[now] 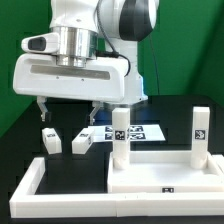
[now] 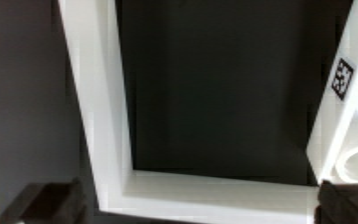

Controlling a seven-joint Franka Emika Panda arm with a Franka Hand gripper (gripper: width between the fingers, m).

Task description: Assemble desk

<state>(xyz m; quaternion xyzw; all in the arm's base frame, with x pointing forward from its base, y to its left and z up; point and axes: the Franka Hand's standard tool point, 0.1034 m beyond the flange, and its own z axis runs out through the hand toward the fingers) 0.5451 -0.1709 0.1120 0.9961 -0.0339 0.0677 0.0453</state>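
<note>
Tabletop panel (image 1: 165, 178) lies flat at the exterior view's lower right, with its rim up. Two upright legs (image 1: 120, 135) (image 1: 200, 132) stand at its far corners. Two loose legs (image 1: 50, 142) (image 1: 82, 143) lie on their sides just off the panel, toward the exterior view's left.

The end effector (image 1: 67, 110) hangs nearer the exterior camera than these two loose legs, apart from both. Its fingers are spread wide and hold nothing. The legs lie beyond it, not between the two fingers. Their long axes are flat, but the exact heading of each is too small to tell. I judge that the next move is a shift toward the exterior view's left, still above the table.

The arm points the hand straight down, and the line between the fingers runs across the exterior view. The wrist view shows a white rim over dark ground, a white leg with a black tag at the right edge, and the finger pads at the bottom corners.
</note>
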